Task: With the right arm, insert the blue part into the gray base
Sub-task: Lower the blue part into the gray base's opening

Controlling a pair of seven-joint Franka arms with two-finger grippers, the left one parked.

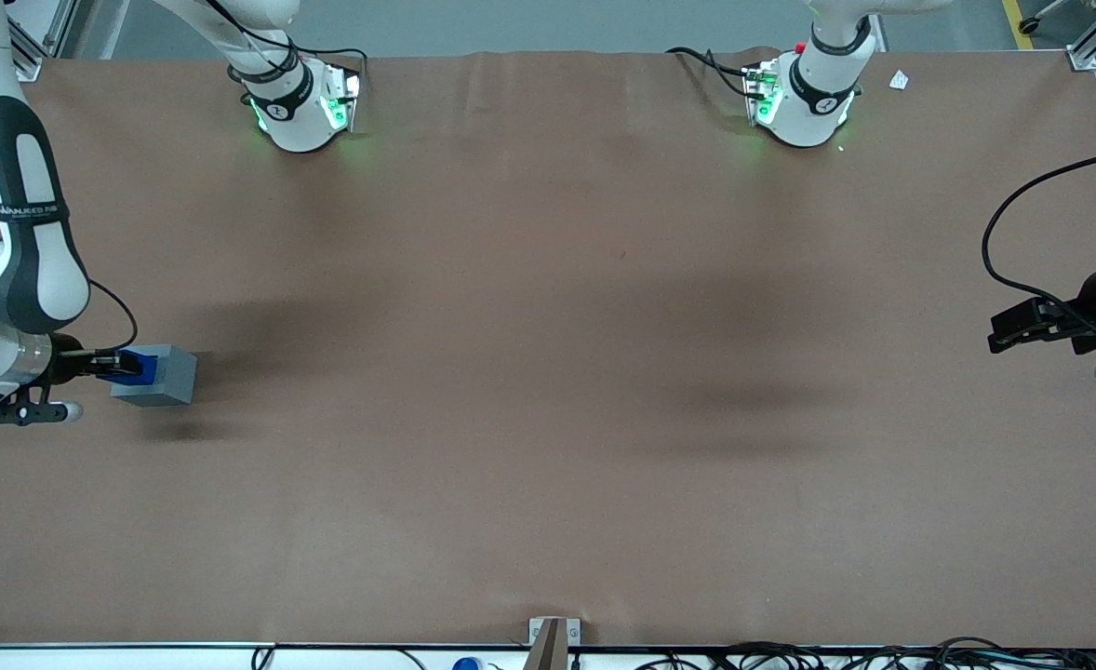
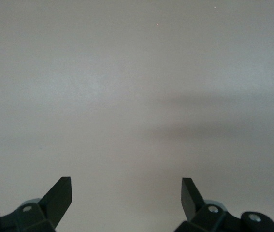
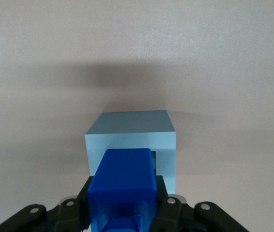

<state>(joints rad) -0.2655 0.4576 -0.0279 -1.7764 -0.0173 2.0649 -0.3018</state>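
My black two-finger gripper, fingers clamped on the small bright-blue plastic block, holds it over the light-gray plastic cube at the working arm's end of the brown counter. Insertion underway; next: align squarely with the recess, push down.

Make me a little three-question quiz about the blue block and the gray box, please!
1. True or false: the end effector is shut on the blue part.
2. Where is the blue part? A) lying on the table away from the gray base B) at the gray base's recessed hole C) under the gray base
3. Fill in: the gray base sits toward the ____ arm's end of the table.

Key: 1 true. 2 B. 3 working.
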